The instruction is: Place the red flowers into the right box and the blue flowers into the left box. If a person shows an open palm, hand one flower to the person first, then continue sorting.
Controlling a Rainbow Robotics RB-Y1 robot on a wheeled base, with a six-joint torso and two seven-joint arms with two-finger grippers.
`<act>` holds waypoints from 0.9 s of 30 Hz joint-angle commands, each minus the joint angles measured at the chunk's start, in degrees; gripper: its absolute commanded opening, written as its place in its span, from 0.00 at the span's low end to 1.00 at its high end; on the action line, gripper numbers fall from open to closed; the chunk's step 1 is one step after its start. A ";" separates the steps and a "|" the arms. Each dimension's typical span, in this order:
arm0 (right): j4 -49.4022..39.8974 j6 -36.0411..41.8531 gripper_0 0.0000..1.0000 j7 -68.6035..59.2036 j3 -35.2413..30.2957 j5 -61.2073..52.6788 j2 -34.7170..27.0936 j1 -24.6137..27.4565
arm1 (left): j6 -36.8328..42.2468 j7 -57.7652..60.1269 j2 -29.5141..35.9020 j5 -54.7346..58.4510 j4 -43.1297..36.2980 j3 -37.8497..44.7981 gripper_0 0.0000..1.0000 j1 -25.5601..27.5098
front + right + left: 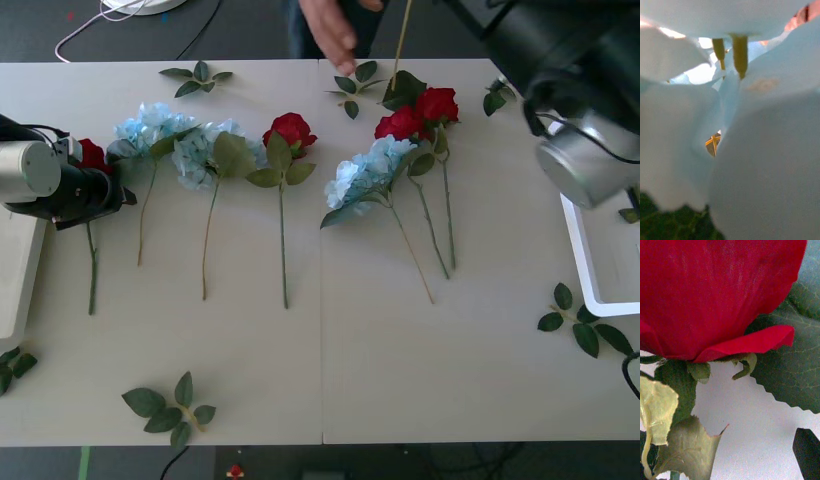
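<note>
Pale surface (320, 380) strewn with flowers, dark floor (250, 25) beyond; left claw (100, 190) at a red rose (92, 155), grip unclear.

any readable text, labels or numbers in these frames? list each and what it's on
None. No lettering shows on the table, the right box, the left box, the red flowers or the blue flowers.
</note>
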 commanded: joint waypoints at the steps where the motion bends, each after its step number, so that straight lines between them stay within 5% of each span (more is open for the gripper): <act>1: 4.36 -2.91 0.00 4.00 2.33 3.53 1.61 -5.17 | -0.45 -2.47 -0.26 -0.63 0.37 0.43 1.00 2.05; 19: 12.80 -5.54 0.01 3.47 4.62 8.28 3.11 -9.82 | -0.45 -2.47 -0.26 -0.63 0.37 0.43 1.00 2.05; 20: 12.80 -5.63 0.06 3.30 4.62 8.19 3.11 -9.82 | -0.45 -2.47 -0.26 -0.63 0.37 0.43 1.00 2.05; 22: 12.80 -5.63 0.54 3.03 4.88 7.93 3.02 -9.82 | -0.45 -2.47 -0.26 -0.63 0.37 0.43 1.00 2.05; 23: 12.80 -5.63 0.68 3.03 4.88 7.84 2.93 -9.82 | -0.45 -2.47 -0.26 -0.63 0.37 0.43 1.00 2.05; 24: 12.80 -5.63 1.00 3.03 4.88 7.84 2.93 -9.82 | -0.45 -2.47 -0.26 -0.63 0.37 0.43 1.00 2.05; 27: 12.71 -5.98 1.00 2.95 5.06 7.75 2.93 -9.74 | -0.45 -2.47 -0.26 -0.63 0.37 0.43 1.00 2.05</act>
